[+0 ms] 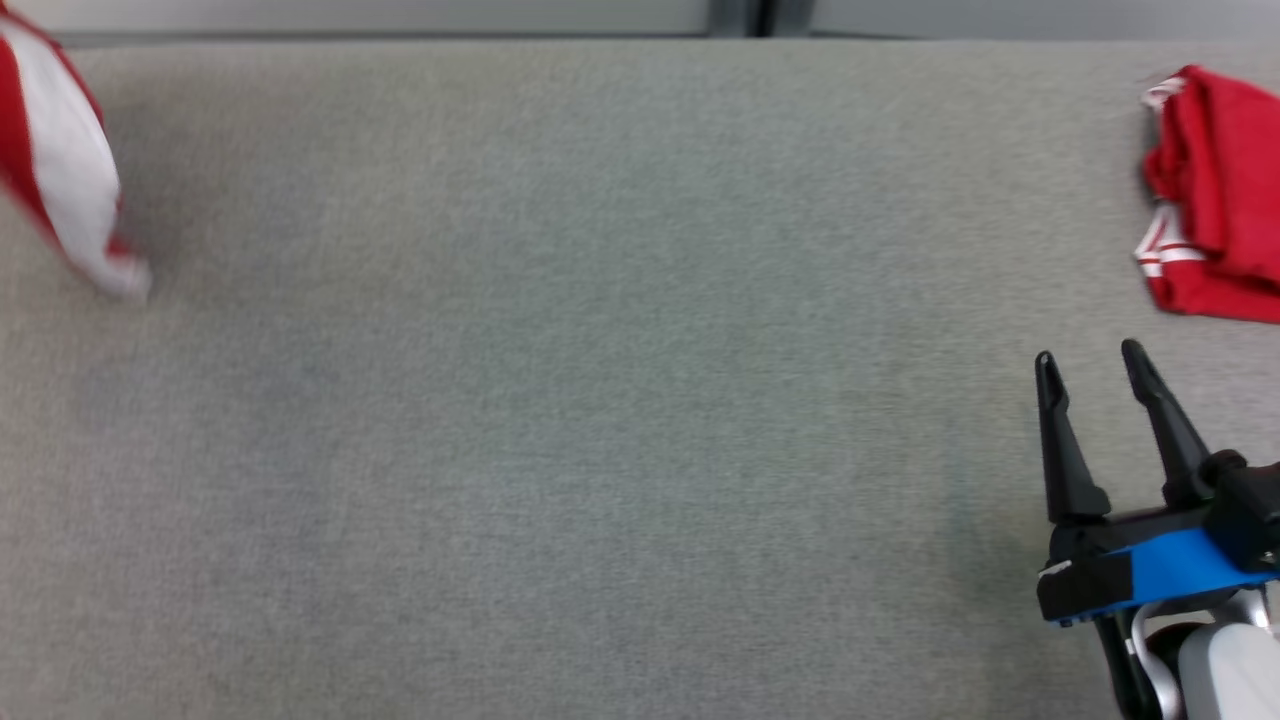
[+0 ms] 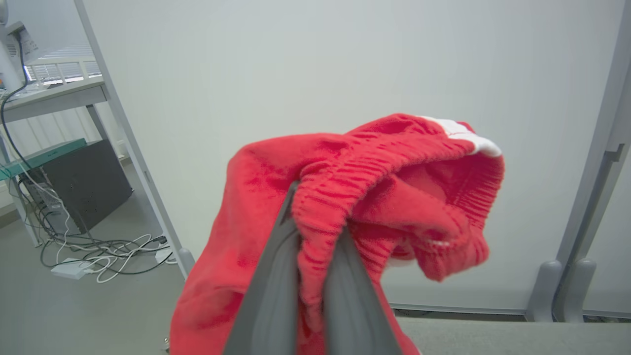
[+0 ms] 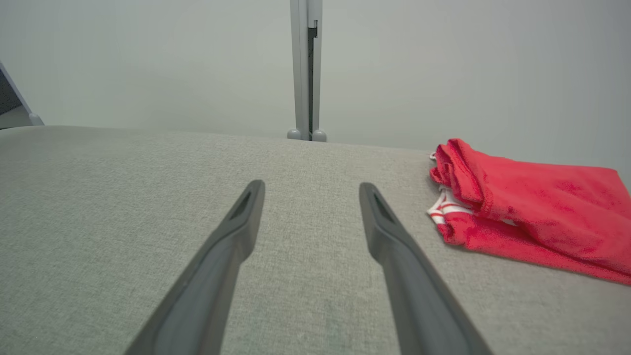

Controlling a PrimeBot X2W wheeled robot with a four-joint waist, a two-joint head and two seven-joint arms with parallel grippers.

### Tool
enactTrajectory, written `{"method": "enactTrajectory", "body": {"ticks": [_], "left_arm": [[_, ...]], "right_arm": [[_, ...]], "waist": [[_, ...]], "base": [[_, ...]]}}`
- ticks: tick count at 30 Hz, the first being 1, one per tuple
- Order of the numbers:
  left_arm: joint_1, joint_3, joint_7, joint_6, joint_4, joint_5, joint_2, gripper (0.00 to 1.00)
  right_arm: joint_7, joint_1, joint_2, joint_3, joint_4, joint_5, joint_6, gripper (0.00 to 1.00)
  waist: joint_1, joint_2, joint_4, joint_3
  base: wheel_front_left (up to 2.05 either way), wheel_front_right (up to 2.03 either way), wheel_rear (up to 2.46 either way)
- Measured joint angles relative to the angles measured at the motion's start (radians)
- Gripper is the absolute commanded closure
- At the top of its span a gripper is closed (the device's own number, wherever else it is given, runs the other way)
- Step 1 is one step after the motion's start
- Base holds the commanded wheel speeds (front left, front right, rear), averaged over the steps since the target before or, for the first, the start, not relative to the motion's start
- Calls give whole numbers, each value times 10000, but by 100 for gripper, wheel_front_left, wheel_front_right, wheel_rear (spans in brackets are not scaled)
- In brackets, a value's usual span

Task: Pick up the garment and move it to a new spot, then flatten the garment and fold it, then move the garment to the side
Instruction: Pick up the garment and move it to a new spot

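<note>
Firmly closed, the left tool (image 2: pixel 318 217) pinches the ribbed waistband of a red knit garment with white trim (image 2: pixel 394 162), held up in the air. It hangs far left of a folded red cloth with white stripes (image 1: pixel 1220 190) lying on the grey fabric-covered counter (image 1: pixel 600 400). The right tool (image 1: pixel 1088 356) stands wide and empty, near that folded cloth, on its left.
</note>
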Motion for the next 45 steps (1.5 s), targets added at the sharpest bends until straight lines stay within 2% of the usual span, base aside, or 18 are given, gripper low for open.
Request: {"method": "enactTrajectory", "body": {"ticks": [7, 11, 20, 28, 35, 40, 41, 42, 43, 45], "left_arm": [[-686, -901, 198, -46, -1850, 299, -439, 100], [-804, -1450, 523, -94, -2746, 290, -872, 100], [-699, -2794, 938, -130, -3513, 138, -2284, 100], [1101, -3582, 844, -19, -3336, 35, -3152, 100], [3427, -4148, 405, 313, -2625, -77, -3450, 100], [4747, -4761, 130, 322, -2034, -98, -3691, 100], [4960, -4826, 111, 322, -1942, -127, -3749, 87], [5103, -4945, 42, 357, -1831, -84, -3753, 27], [5185, -5055, -13, 401, -1760, 0, -3758, 0], [5218, -5154, -176, 408, -1708, 19, -3816, 0]], "right_arm": [[-336, 119, 359, 79, 644, 35, 0, 0], [-510, 147, 543, 157, 953, 102, 0, 0], [-834, 152, 700, 313, 1592, 368, 0, 0], [-1011, 132, 738, 401, 1942, 449, 0, 0], [-1095, 19, 755, 614, 2293, 623, 0, 0], [-1112, 26, 761, 640, 2529, 637, 0, 0], [-1114, 22, 761, 662, 2560, 635, 0, 0], [-1116, 21, 761, 677, 2591, 635, 0, 0], [-1120, 22, 761, 686, 2619, 633, 0, 0], [-1122, 23, 763, 685, 2667, 625, 0, 0]], "waist": [[-1, -1, -889, -695], [0, -1, -1534, -934], [0, -1, -2768, -1275], [0, 1, -3214, -1313], [1, 1, -3277, -1345], [1, 1, -3161, -1434], [0, 0, -3127, -1447], [0, 1, -3090, -1467], [0, 1, -3045, -1489], [2, 1, -2954, -1577]], "base": [[0, 0, 0], [0, 0, 0], [0, 0, 0], [0, 0, 0], [0, 0, 0], [0, 0, 0], [0, 0, 0], [0, 0, 0], [0, 0, 0], [0, 0, 0]]}}
